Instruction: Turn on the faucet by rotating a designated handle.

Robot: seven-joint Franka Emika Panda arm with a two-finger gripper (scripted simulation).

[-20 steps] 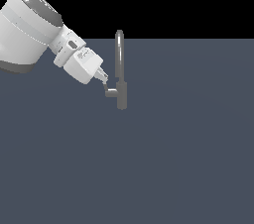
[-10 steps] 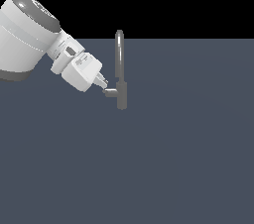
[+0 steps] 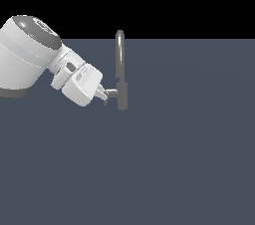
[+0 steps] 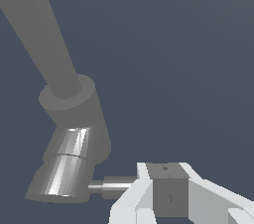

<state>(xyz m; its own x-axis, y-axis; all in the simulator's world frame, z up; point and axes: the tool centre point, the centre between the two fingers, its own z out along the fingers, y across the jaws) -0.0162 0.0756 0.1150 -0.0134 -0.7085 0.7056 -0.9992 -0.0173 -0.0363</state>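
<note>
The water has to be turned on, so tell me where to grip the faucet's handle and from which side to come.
Grip the handle, the thin bar jutting sideways from the short stub's outer end, not the tall spout. Come from the exterior view's left, along the bar's axis, as the claw is placed now. The wrist view shows the thin bar running out from the stub's outer end to the claw's fingers, so a pinch across it should turn it.

No readable text, labels or numbers anywhere.

One faucet [image 3: 120,72] with one handle [image 3: 111,92], one arm [image 3: 35,58], one gripper [image 3: 104,95].
</note>
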